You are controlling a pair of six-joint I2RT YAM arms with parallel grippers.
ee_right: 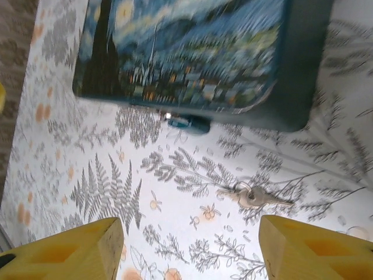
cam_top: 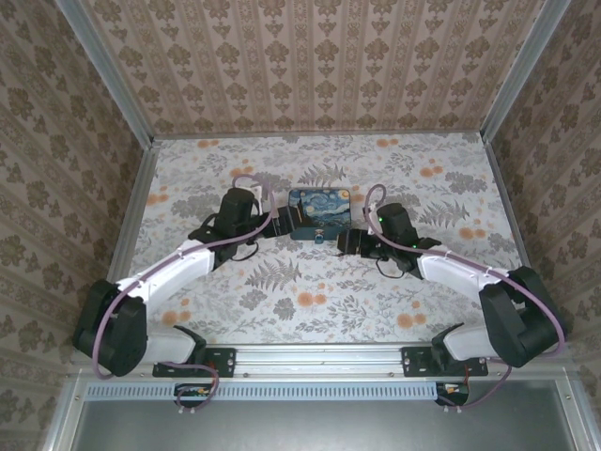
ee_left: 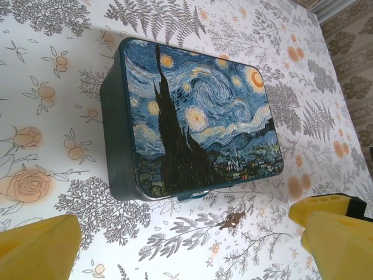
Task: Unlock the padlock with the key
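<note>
Floral tabletop (ee_right: 175, 192), padlock (ee_right: 189, 123) blurred against box (ee_right: 192, 52)

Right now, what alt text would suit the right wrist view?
A key on a ring lies on the floral tablecloth ahead of the open right gripper. Beyond it, a tiny padlock sits at the front edge of the starry-night box.

Top cam looks down over whole table (cam_top: 282, 310); wrist cams close, low, opposite sides, both sharing box (ee_left: 198, 116) & key (ee_right: 253, 197).
</note>
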